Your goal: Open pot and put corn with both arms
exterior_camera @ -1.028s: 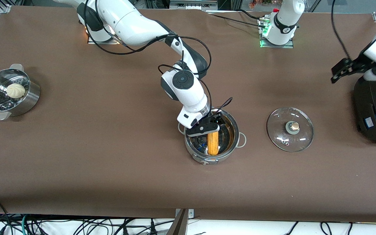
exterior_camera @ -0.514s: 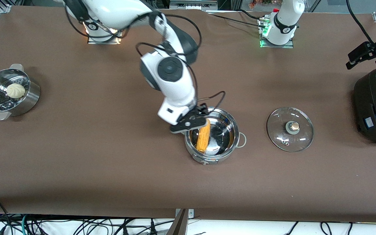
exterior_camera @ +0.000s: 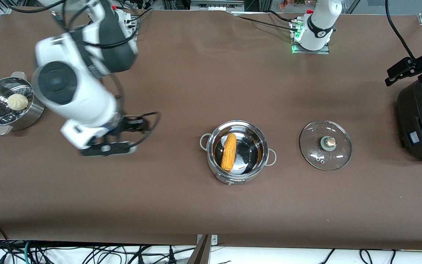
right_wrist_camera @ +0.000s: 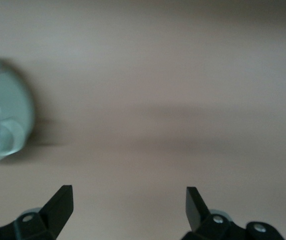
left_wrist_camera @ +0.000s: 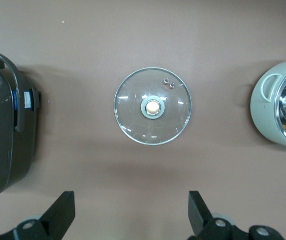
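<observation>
Evidently the corn (exterior_camera: 229, 151) lay loose inside the open pot (exterior_camera: 237, 152), tilted against the wall toward the right arm's end, with nothing gripping it. We noted the glass lid (exterior_camera: 325, 145) flat on the table (exterior_camera: 196, 205) beside the pot, toward the left arm's end, knob up. A second earlier the right gripper (exterior_camera: 105, 149) had been down in the pot at the cob; we found it now empty, fingers spread, over bare table between the pot and the steamer pot (exterior_camera: 9, 106) holding the bun (exterior_camera: 17, 101). The left gripper (left_wrist_camera: 130, 215) waited spread and empty above the black cooker (exterior_camera: 421, 121). We judged both steps complete: pot opened, corn deposited, arms withdrawing.
</observation>
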`<state>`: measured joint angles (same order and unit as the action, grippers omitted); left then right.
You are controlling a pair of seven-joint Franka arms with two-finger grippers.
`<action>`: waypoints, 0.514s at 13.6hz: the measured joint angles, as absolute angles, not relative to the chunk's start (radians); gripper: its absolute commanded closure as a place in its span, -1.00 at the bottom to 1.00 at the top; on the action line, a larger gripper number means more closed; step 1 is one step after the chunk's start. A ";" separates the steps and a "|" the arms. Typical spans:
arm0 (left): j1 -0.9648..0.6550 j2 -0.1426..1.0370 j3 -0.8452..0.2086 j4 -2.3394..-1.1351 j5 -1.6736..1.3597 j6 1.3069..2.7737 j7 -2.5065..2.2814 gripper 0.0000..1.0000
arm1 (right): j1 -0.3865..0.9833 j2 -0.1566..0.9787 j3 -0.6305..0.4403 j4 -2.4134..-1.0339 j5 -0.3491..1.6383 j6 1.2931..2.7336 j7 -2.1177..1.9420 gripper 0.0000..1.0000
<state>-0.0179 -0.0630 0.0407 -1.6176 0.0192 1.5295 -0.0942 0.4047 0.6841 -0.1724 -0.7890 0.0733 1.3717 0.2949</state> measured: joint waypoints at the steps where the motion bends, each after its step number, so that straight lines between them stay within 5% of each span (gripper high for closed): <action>1: -0.018 -0.063 0.041 -1.617 0.019 1.529 -0.094 -1.00 | 0.364 0.675 -0.199 -0.789 0.074 1.359 0.290 -1.00; 7: -0.028 -0.060 0.039 -1.617 0.019 1.528 -0.096 -1.00 | 0.195 0.553 -0.239 -0.885 0.070 1.323 0.284 -1.00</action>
